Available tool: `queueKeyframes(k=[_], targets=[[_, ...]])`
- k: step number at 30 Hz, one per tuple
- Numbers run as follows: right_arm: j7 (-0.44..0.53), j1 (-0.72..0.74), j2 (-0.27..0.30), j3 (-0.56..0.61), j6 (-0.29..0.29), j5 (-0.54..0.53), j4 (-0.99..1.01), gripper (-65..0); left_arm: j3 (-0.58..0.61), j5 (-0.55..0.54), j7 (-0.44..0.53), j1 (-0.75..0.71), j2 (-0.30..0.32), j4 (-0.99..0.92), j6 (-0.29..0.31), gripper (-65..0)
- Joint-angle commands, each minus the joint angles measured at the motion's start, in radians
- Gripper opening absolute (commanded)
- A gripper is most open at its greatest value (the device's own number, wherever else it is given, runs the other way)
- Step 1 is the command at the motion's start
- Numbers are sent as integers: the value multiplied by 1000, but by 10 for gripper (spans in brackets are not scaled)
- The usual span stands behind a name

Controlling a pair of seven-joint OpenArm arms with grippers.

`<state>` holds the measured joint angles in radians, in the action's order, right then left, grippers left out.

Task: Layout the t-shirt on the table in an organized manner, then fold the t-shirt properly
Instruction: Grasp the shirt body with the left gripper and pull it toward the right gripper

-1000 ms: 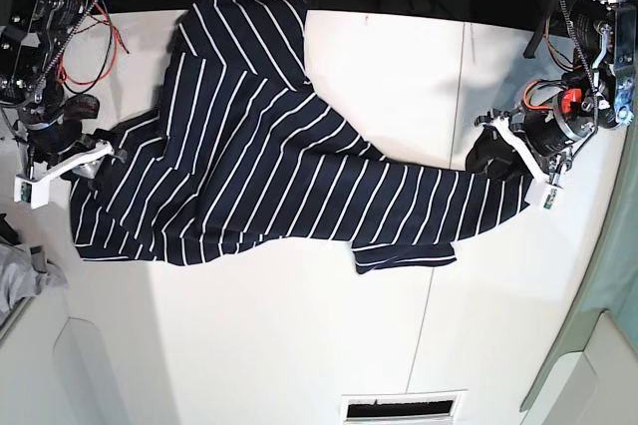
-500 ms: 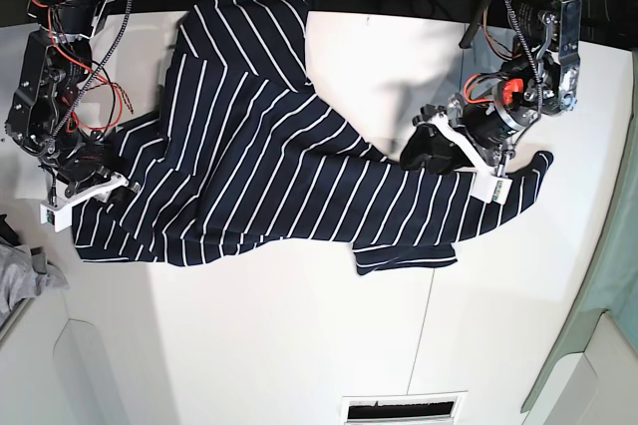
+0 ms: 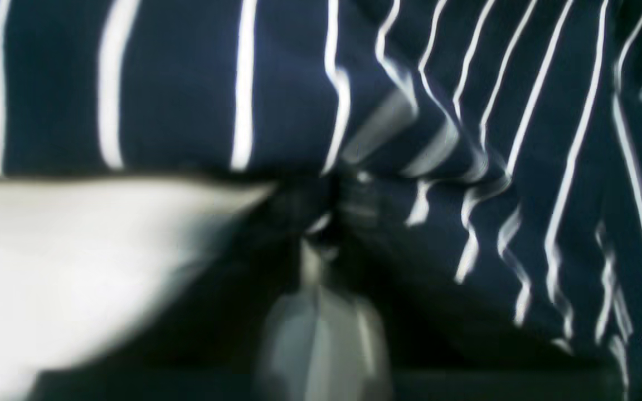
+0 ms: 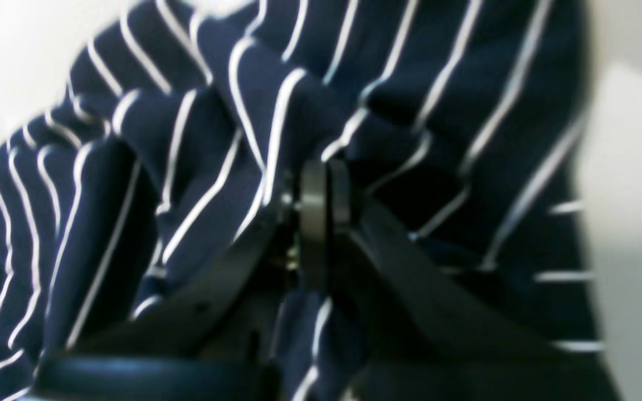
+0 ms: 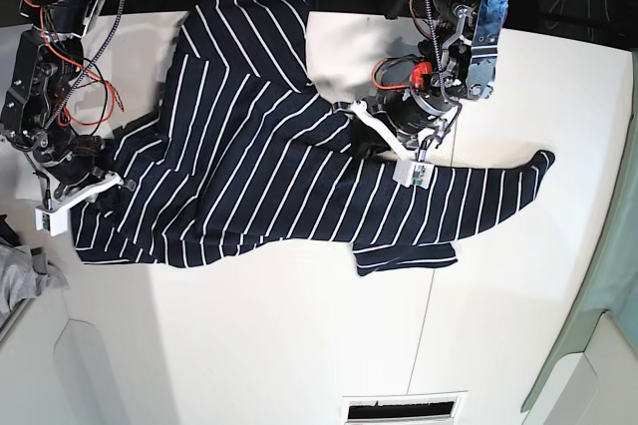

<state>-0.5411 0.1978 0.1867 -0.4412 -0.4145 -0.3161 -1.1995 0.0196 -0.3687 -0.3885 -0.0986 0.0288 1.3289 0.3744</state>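
Observation:
The navy white-striped t-shirt (image 5: 249, 166) lies spread and creased across the white table (image 5: 299, 345), one sleeve stretching to the right. My left gripper (image 5: 371, 141) sits on the shirt's upper edge near the middle. In the blurred left wrist view its fingertips (image 3: 321, 223) are nearly shut, with the t-shirt (image 3: 466, 139) puckering toward them. My right gripper (image 5: 100, 194) is at the shirt's left end. In the right wrist view it (image 4: 315, 206) is shut with folds of the t-shirt (image 4: 198, 167) pinched between the pads.
A plain grey cloth (image 5: 25, 280) lies at the table's left edge. A dark vent slot (image 5: 404, 408) sits at the front edge. A pale green panel (image 5: 608, 275) borders the right side. Red wires (image 5: 90, 96) hang by the right arm.
My left arm swept from the shirt's right sleeve end to its middle upper edge and is closing there. My right gripper shifted slightly on the left end and shut.

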Motion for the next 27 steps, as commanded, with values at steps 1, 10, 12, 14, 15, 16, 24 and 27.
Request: queueKeyframes(k=[1,10,12,14,15,16,24,27], targets=[[42,30,31,-2,-8,-7,-14,-650,1,-4,-5,16,10,15,8,-650],[50,109,245,-2,-12,-35,-14,-650,1,-176,-242,0,227,196,203,-650],[48,126,277,-2,-11,-41,-14,-650,1,-259,-286,-3,281,229,234,-650],[45,132,298,-2,-9,-53,-14,-650,1,-315,-328,-2,325,247,268,-650],[35,131,304,-2,-9,-66,-14,-648,1,-336,-344,-2,341,251,276,-650],[13,131,307,-2,-9,-78,-14,-546,1,-356,-356,-2,352,250,282,-650],[-222,84,309,-16,-9,-218,-15,-258,1,-368,-396,-5,399,250,296,-650],[-208,12,308,-24,-11,-245,-15,-258,1,-373,-425,-8,454,249,296,-650]])
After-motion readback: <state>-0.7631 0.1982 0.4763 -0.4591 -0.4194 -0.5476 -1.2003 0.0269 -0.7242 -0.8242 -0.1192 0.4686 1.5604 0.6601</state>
